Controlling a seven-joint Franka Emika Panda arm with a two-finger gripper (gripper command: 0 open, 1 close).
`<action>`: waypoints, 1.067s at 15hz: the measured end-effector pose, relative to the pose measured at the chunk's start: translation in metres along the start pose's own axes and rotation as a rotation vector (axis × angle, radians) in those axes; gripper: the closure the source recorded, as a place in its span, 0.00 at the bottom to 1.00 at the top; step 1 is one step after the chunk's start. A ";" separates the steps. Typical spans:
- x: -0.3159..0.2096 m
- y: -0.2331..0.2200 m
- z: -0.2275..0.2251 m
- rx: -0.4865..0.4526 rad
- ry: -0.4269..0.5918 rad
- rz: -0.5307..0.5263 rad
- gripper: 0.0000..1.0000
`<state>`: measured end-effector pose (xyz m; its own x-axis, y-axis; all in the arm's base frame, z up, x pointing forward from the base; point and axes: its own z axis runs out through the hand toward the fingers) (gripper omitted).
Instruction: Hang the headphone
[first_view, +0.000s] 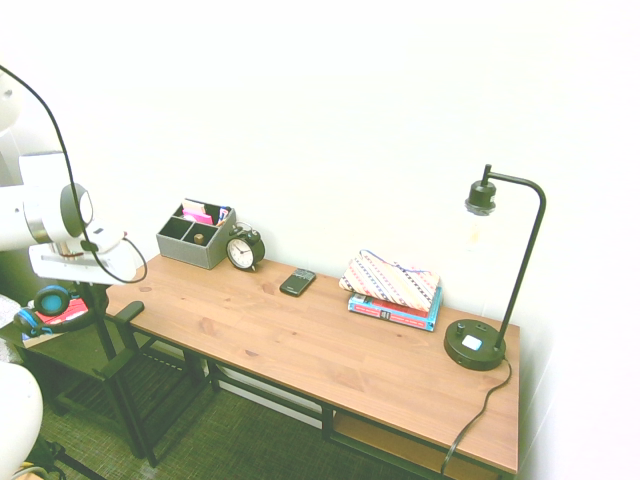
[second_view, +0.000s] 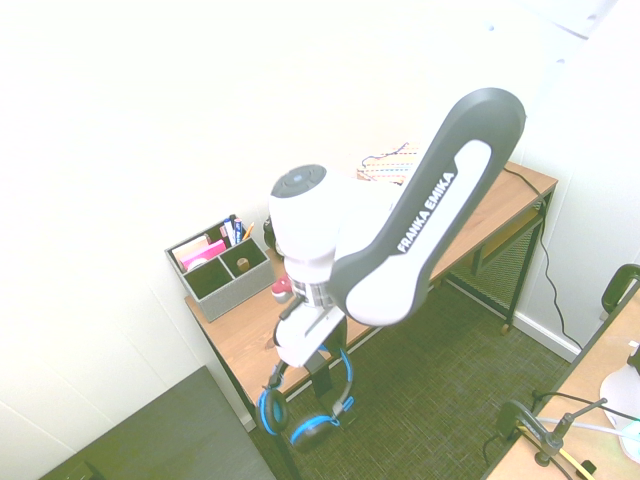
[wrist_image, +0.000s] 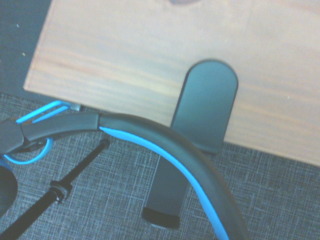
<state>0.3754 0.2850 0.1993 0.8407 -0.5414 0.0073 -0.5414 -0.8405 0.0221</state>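
Presently one headphone is on record: a curved black headband lined in blue, with two round bright-blue ear cups. It is held off the desk's left end beside a black clamp-on hook, roughly flat, cups away from the desk. The gripper is clamped on the headband.

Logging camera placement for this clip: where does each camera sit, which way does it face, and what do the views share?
First exterior view: high, looking across the desk toward the wall; the arm enters at the picture's left.
Second exterior view: high, opposite side; the arm fills the middle, the gripper shut on the headphone.
Wrist view: straight down on the desk edge and black hook; no robot parts.
Shared: headphone, desk.
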 end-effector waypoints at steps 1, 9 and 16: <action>-0.006 0.008 0.016 -0.012 -0.013 -0.001 1.00; -0.012 0.017 0.112 -0.056 -0.026 0.017 1.00; 0.007 0.001 0.140 -0.065 0.007 0.049 0.00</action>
<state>0.3796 0.2772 0.0595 0.8135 -0.5814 0.0168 -0.5805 -0.8097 0.0860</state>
